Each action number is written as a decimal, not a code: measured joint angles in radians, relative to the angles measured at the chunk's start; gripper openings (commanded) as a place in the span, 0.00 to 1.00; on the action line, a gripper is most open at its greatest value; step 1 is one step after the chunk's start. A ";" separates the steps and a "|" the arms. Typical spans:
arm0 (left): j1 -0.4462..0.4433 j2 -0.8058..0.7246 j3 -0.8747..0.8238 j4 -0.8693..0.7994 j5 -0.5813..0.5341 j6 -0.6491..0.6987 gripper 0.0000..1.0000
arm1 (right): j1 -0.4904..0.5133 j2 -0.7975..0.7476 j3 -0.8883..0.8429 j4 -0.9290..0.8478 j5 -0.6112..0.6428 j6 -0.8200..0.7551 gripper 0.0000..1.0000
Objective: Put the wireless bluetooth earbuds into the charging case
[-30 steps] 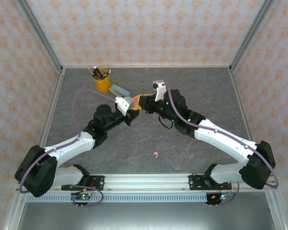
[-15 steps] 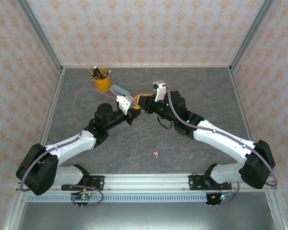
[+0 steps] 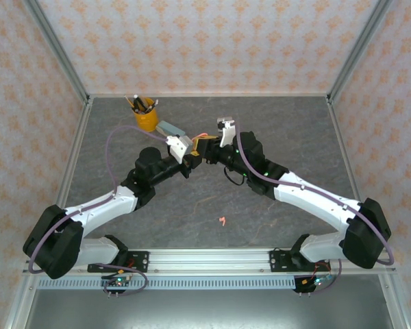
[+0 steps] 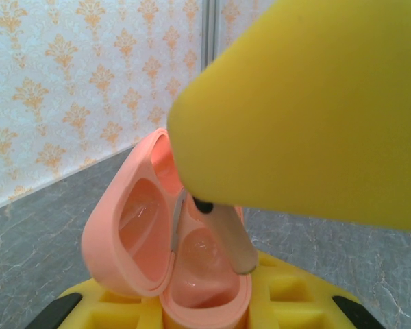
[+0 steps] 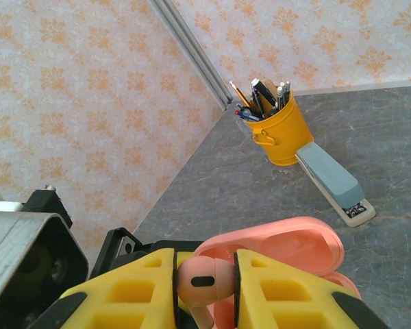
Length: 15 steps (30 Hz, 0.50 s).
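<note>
The right gripper point(image 5: 205, 291) pinches a small pink earbud point(image 5: 203, 274) with a short stem. The left gripper point(image 4: 205, 308) grips the open pink case point(image 4: 133, 233).

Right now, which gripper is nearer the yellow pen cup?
Left. In the top view the left gripper lies toward the arms and right of the pen cup; the right gripper faces it from beyond, slightly farther from the cup.
</note>
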 measured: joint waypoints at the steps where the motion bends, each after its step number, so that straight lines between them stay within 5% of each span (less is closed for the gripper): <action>1: 0.000 0.000 0.000 0.000 0.000 -0.002 0.00 | 0.000 0.000 -0.002 0.003 0.000 0.000 0.23; 15: -0.006 0.003 0.007 -0.002 0.002 -0.021 0.00 | 0.000 0.004 -0.021 0.018 0.031 0.000 0.23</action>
